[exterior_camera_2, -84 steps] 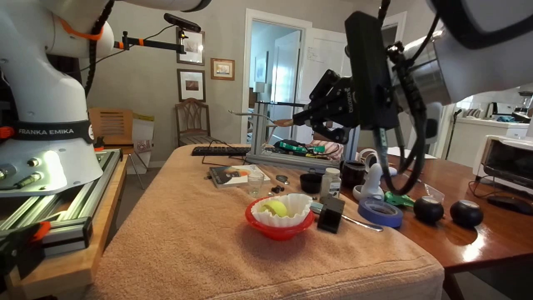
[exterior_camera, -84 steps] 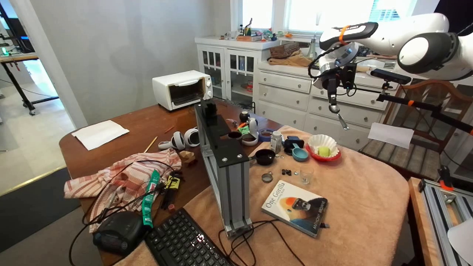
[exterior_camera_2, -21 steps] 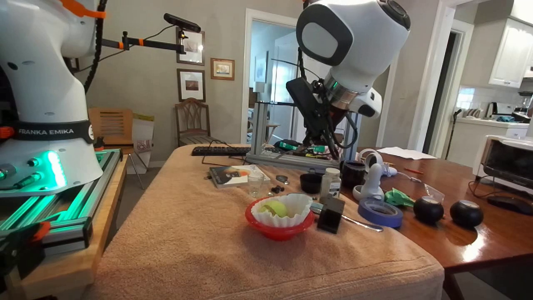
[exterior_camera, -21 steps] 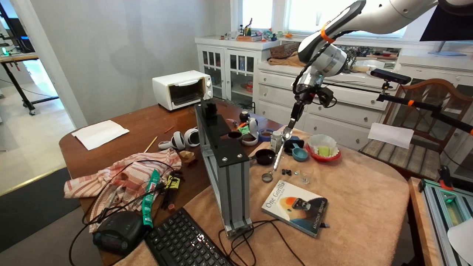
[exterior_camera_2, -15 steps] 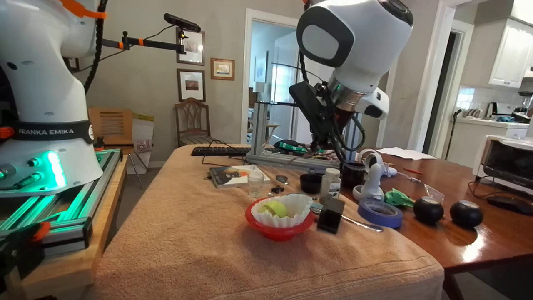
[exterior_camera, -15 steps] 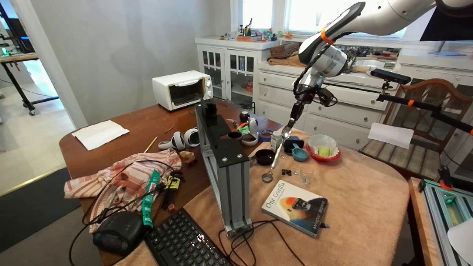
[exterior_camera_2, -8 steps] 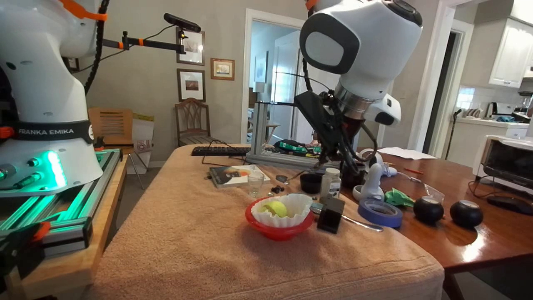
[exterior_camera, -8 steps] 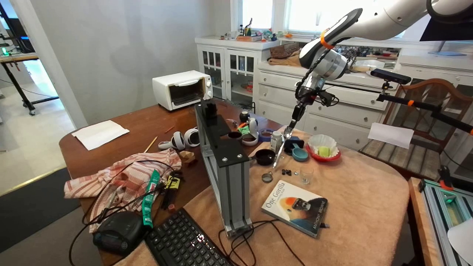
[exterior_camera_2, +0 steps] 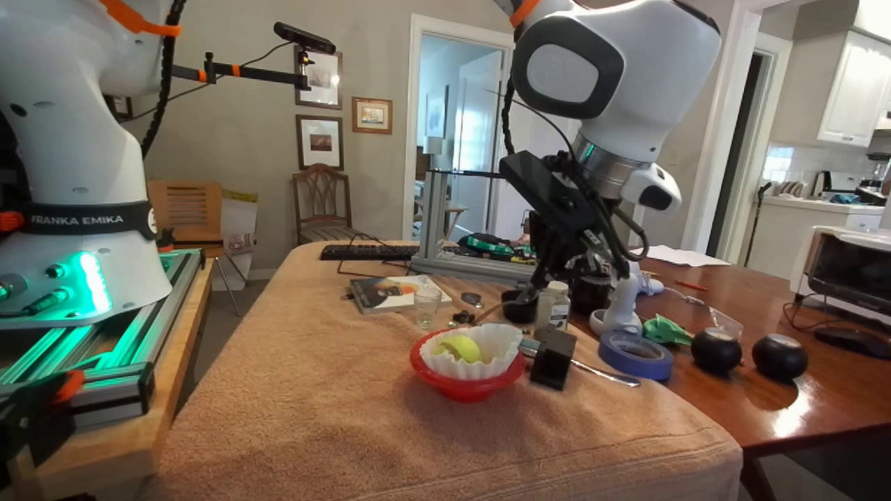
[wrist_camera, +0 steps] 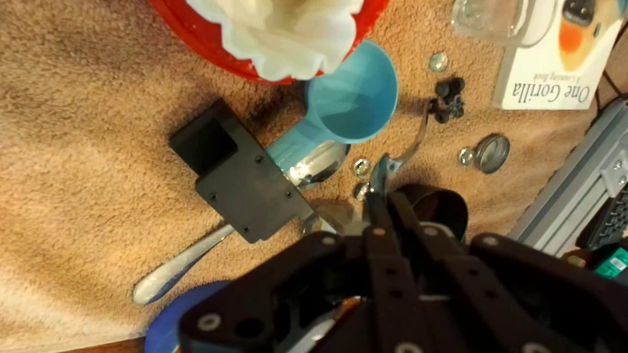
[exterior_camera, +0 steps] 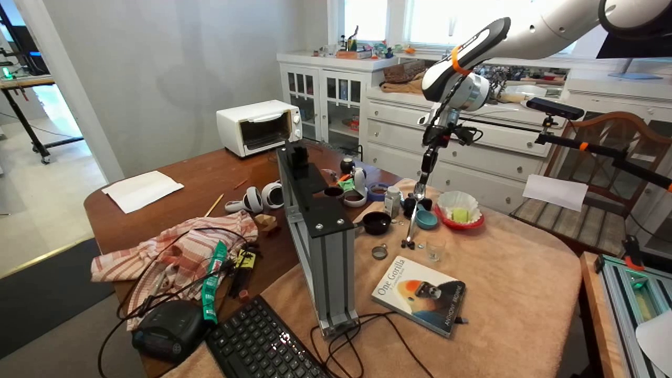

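Your end effector (wrist_camera: 387, 198) pinches a spoon (wrist_camera: 396, 162) by its bowl, handle slanting down to black pieces (wrist_camera: 444, 89), contact unclear. The red dish (exterior_camera_2: 468, 392), cut off in wrist view, holds a white liner (exterior_camera_2: 500, 348) cupping something yellow-green (exterior_camera_2: 462, 346).

Daylight burns out the windows (exterior_camera: 436, 23) in an exterior view, and I see wide-angle stretch tilting the doorframe (exterior_camera: 73, 94) near the edge. Glare whitens a patch of wooden table (exterior_camera_2: 828, 400), and a faint shadow pools around the red bowl (exterior_camera_2: 466, 388). My wrist view runs warm, its nearby fingers (wrist_camera: 386, 267) dark and blurred.
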You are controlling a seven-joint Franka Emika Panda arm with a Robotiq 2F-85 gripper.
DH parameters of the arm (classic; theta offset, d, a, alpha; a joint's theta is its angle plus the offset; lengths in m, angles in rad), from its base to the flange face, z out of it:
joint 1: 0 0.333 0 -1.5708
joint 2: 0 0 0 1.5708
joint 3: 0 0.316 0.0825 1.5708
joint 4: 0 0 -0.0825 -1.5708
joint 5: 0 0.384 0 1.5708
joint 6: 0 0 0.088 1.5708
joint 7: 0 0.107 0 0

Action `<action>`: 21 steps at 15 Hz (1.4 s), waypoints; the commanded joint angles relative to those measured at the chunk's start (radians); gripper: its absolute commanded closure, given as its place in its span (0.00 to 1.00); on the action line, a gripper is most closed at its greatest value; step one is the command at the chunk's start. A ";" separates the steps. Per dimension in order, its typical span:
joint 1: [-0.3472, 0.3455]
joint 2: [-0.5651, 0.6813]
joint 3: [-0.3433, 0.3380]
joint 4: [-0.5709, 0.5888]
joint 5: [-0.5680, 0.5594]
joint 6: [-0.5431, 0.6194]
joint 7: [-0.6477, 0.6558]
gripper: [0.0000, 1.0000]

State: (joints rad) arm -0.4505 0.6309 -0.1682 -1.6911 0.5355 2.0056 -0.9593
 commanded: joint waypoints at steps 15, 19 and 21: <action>-0.050 0.053 0.062 0.143 -0.069 -0.254 0.209 0.99; -0.059 0.057 0.067 0.140 -0.059 -0.257 0.228 0.99; -0.063 0.057 0.069 0.129 -0.062 -0.250 0.221 0.99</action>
State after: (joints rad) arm -0.4983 0.6748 -0.1136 -1.5693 0.4595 1.7607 -0.7519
